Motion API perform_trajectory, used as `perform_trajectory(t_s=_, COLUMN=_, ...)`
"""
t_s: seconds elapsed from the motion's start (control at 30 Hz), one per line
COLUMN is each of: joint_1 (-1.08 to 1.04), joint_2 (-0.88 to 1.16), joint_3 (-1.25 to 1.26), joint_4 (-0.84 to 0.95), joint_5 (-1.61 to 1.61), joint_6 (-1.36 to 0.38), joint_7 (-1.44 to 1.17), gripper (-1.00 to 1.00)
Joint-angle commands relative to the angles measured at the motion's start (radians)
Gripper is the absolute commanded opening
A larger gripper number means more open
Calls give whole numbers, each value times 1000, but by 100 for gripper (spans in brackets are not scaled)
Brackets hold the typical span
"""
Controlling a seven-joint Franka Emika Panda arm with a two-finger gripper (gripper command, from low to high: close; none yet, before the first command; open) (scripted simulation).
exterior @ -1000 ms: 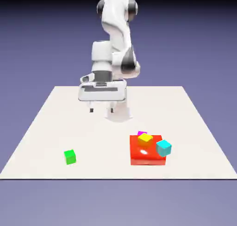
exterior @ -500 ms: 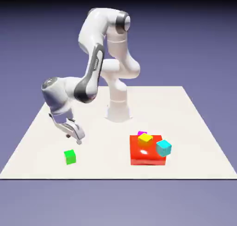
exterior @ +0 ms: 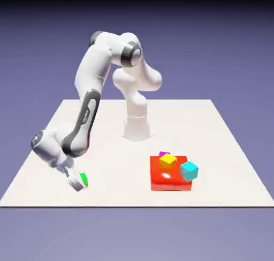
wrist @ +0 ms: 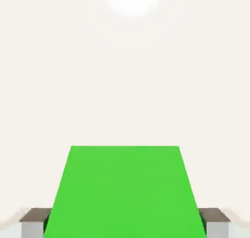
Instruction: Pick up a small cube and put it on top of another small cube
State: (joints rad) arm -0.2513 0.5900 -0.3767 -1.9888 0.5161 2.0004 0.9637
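Note:
A small green cube [exterior: 83, 179] lies on the table near the front at the exterior view's left. My gripper [exterior: 78, 183] has come down over it and is shut on it. In the hand view the green cube [wrist: 124, 190] fills the space between my two grey fingertips [wrist: 35, 221], which press against its sides. A yellow cube [exterior: 168, 160], a cyan cube [exterior: 189, 170] and a magenta cube [exterior: 164, 154], partly hidden behind the yellow one, sit at the exterior view's right.
A larger red block [exterior: 170, 174] carries the yellow cube, and the cyan cube leans at its right edge. The robot's base [exterior: 137, 127] stands at the table's far middle. The white table [exterior: 214, 137] spreads around them.
The arm swung from above the table's far middle down to the exterior view's front left. The gripper went from open to shut on the green cube.

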Motion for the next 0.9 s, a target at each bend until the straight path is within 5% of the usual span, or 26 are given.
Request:
perform_trajectory(t_s=0.0, joint_1=0, joint_2=-30, joint_3=-15, joint_4=17, joint_5=-26, joint_6=-44, joint_7=17, gripper=-100)
perform_trajectory(t_s=0.53, joint_1=381, joint_2=-344, joint_3=515, joint_4=-65, joint_5=-134, joint_6=-85, joint_7=485, gripper=-100)
perform_trajectory(t_s=0.67, joint_1=407, joint_2=-274, joint_3=533, joint_4=-154, joint_5=-103, joint_6=75, joint_7=457, gripper=-100)
perform_trajectory(t_s=0.7, joint_1=407, joint_2=-274, joint_3=533, joint_4=-154, joint_5=-103, joint_6=75, joint_7=457, gripper=100)
perform_trajectory(t_s=0.87, joint_1=381, joint_2=-344, joint_3=515, joint_4=-65, joint_5=-134, joint_6=-85, joint_7=485, gripper=100)
